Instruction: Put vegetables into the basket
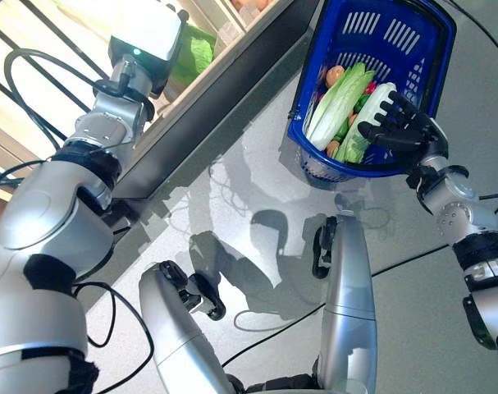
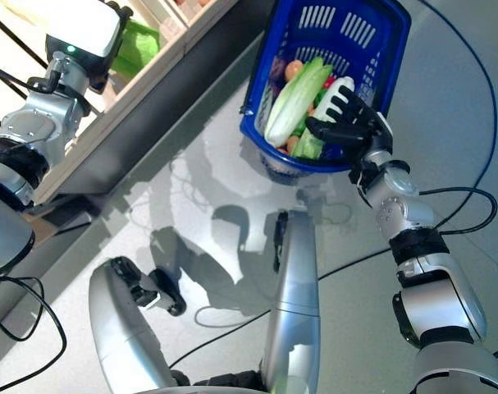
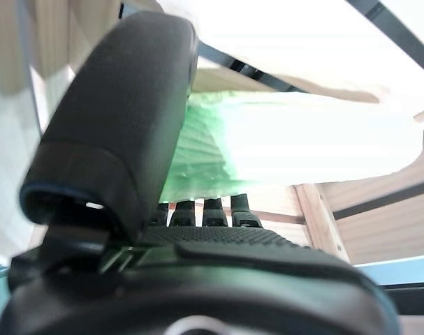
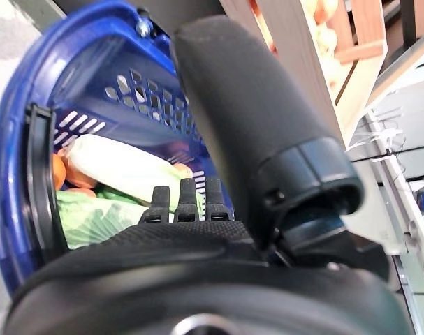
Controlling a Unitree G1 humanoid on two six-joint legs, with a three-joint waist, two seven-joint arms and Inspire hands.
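The right hand is open over the blue basket rim with straight fingers, while the left hand reaches with straight fingers toward a leafy green cabbage on the shelf, probably light, soft and easily bruised, best cupped around its middle.

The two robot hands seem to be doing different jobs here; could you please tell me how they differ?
The right robot hand is at the blue basket, its fingers over the rim above the vegetables; the left robot hand reaches into the wooden shelf. The left robot hand is at a pale green leafy vegetable not yet in the basket. The right wrist view shows a long pale cabbage already inside. Both are dark.
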